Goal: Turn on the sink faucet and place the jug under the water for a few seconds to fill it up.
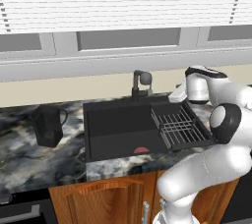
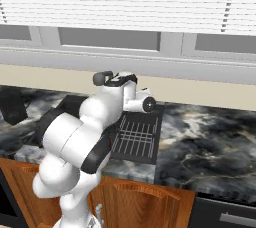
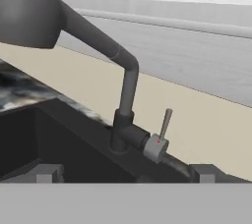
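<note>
The dark grey sink faucet point(image 3: 125, 95) stands close ahead in the hand view. Its rounded spout head is at upper left, and its small upright lever point(image 3: 166, 122) is on the right of its base. My gripper point(image 3: 125, 174) is open, its fingertips point(image 3: 47, 173) level with the faucet's base and apart from it. The faucet point(image 1: 141, 83) rises behind the black sink point(image 1: 118, 120), with my hand just to its right. The black jug point(image 1: 48, 125) stands upright on the counter left of the sink. A small reddish patch point(image 1: 141, 150) lies on the sink floor; the water is out of view.
A light grey wire rack point(image 1: 178, 127) fills the sink's right side. The marble counter point(image 2: 210, 132) stretches right of the sink, with a beige backsplash and window blinds behind. My own arm point(image 2: 82, 137) blocks much of the sink in the right base view; the jug point(image 2: 12, 107) sits at far left.
</note>
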